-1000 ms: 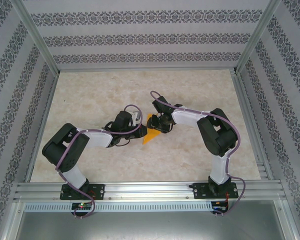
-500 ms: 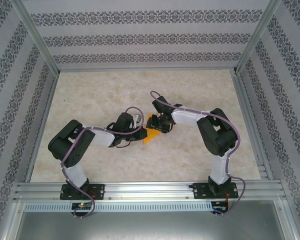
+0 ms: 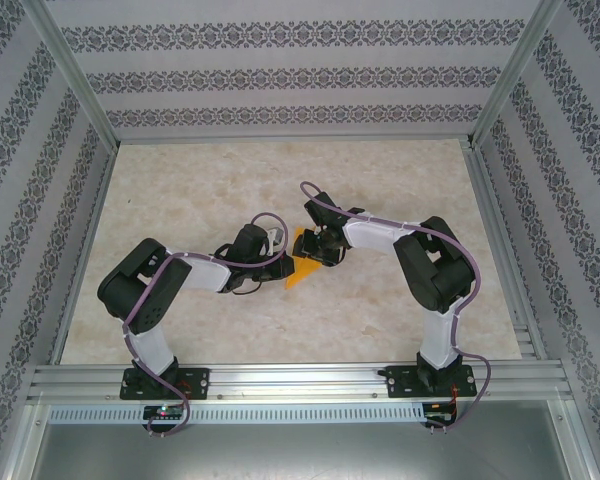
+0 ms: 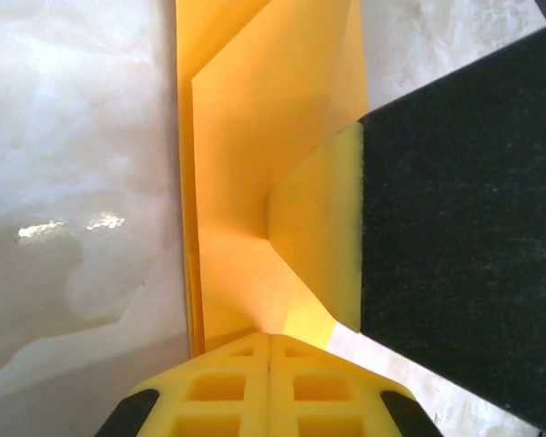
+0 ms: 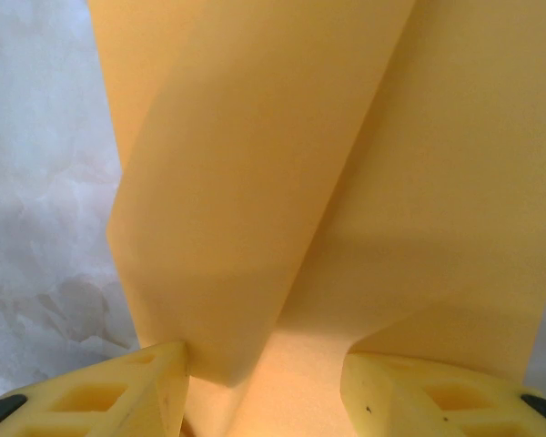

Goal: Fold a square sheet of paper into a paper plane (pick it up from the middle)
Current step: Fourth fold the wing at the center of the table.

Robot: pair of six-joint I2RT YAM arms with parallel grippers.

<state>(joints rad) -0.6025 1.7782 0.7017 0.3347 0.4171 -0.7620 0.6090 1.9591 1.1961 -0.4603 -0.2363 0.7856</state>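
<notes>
Left gripper, seen from above, has come down at the sheet of paper over the last second. Its jaws have drawn fully together at the sheet's left edge, while the right gripper has not shifted from the sheet's far right part. I judge a crease is being pressed or pinched while the other side is pinned, so the folding is midway, not yet a dart. From the left wrist, the left gripper has its fingers closed at the near end of the part-folded sheet, beside a raised flap; whether a layer is nipped between them I cannot tell. From the right wrist, the right gripper has its fingers apart, with the sheet spanning the gap and a fold standing between them. Count: one sheet, two grippers.
</notes>
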